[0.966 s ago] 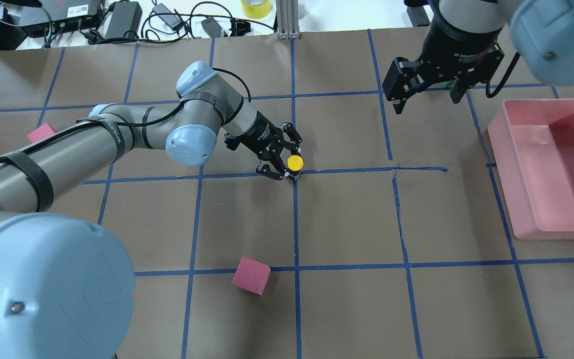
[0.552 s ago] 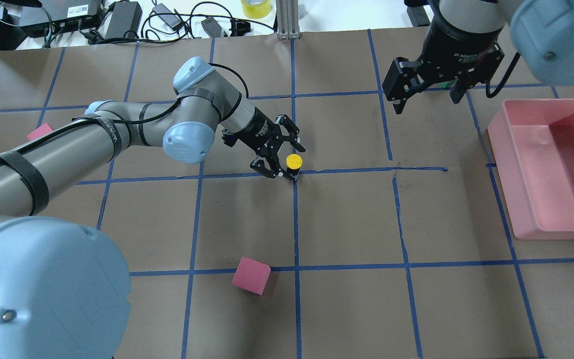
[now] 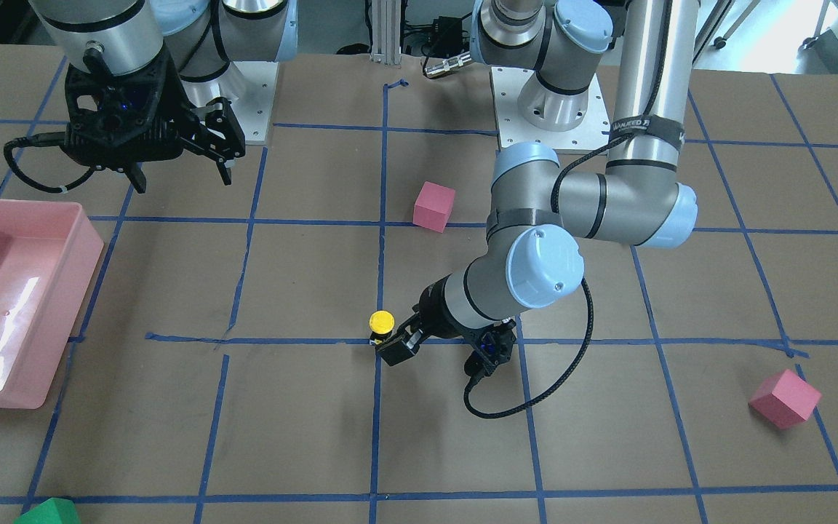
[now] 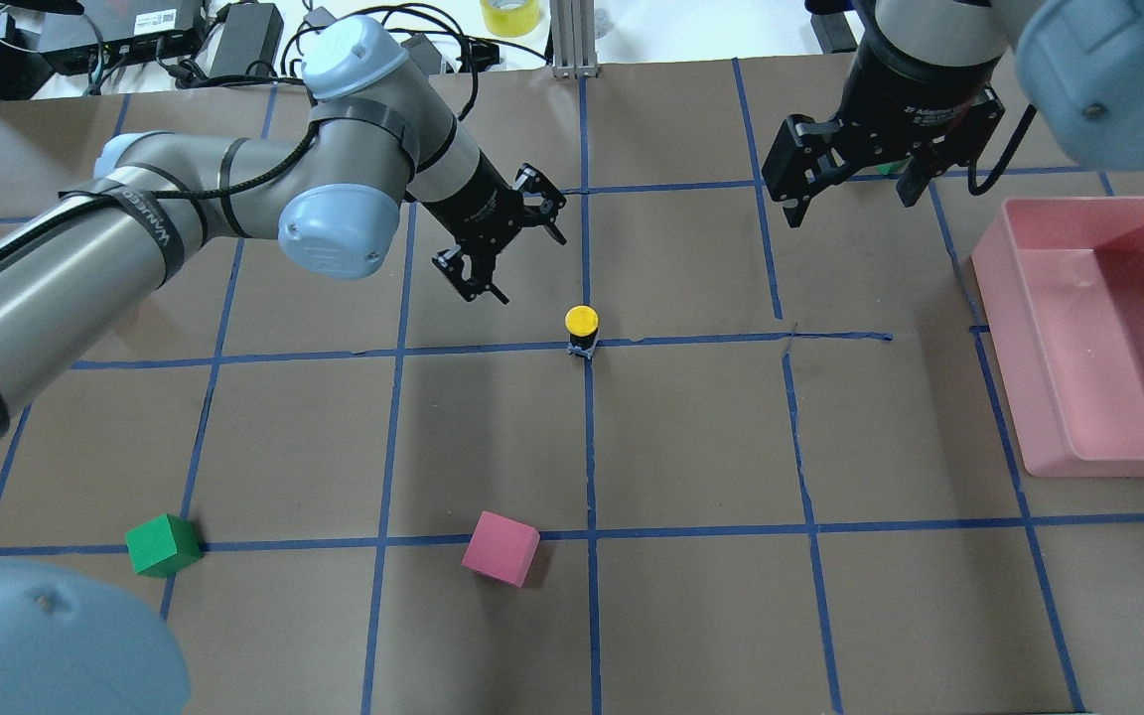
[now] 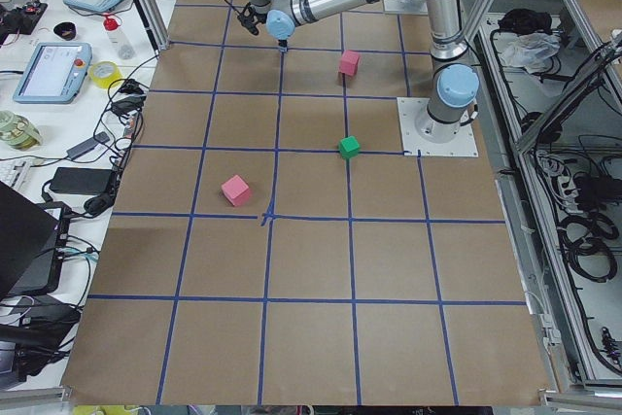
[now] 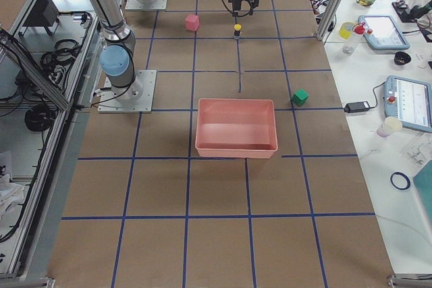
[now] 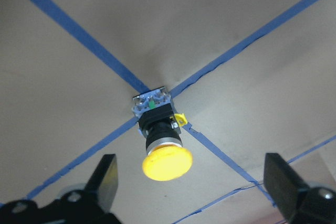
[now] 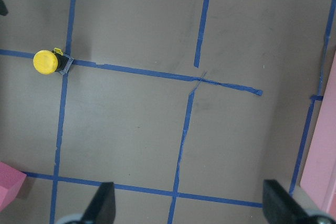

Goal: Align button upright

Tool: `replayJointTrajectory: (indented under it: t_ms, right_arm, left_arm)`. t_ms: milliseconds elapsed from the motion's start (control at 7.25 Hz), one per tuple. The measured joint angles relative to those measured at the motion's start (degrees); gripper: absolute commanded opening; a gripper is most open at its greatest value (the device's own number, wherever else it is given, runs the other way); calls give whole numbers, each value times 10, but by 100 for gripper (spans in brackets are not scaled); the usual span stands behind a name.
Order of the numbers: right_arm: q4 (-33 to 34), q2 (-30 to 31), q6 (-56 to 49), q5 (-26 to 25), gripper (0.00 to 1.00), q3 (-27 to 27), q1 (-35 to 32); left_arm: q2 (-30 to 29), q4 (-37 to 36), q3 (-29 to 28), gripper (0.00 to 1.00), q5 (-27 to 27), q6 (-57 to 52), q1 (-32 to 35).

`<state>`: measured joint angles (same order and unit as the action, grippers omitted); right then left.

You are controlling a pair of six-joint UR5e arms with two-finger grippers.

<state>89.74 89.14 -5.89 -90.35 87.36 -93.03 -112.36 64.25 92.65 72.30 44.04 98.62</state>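
The button (image 4: 582, 322) stands upright on a crossing of blue tape lines near the table's middle, yellow cap on top and blocky base below. It also shows in the front view (image 3: 381, 321) and in the left wrist view (image 7: 160, 140). My left gripper (image 4: 530, 266) is open and empty. In the overhead view it sits clear of the button, behind it and to its left. Its fingers (image 7: 107, 179) hang above the table without touching the button. My right gripper (image 4: 850, 199) is open and empty, high at the back right.
A pink bin (image 4: 1004, 298) stands at the right edge. A pink cube (image 4: 500, 548) and a green cube (image 4: 163, 544) lie in the near half. Another pink cube (image 3: 785, 397) lies far on my left. Cables and power bricks lie beyond the table's far edge.
My left gripper was around the button's cap. It has come off and drawn back to the left and away from it. The button stays upright on the tape crossing. The right arm has not moved.
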Motion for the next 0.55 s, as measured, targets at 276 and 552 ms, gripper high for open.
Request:
replayJointTrajectory:
  t_ms: [276,552]
  right_arm:
    - [1,0,0,0,100,0,0]
    - [0,0,0,-1,100,0,0]
  left_arm:
    - [81,66,15,100,119,-190,0]
    - [142,122,9,100,178,-317,-18]
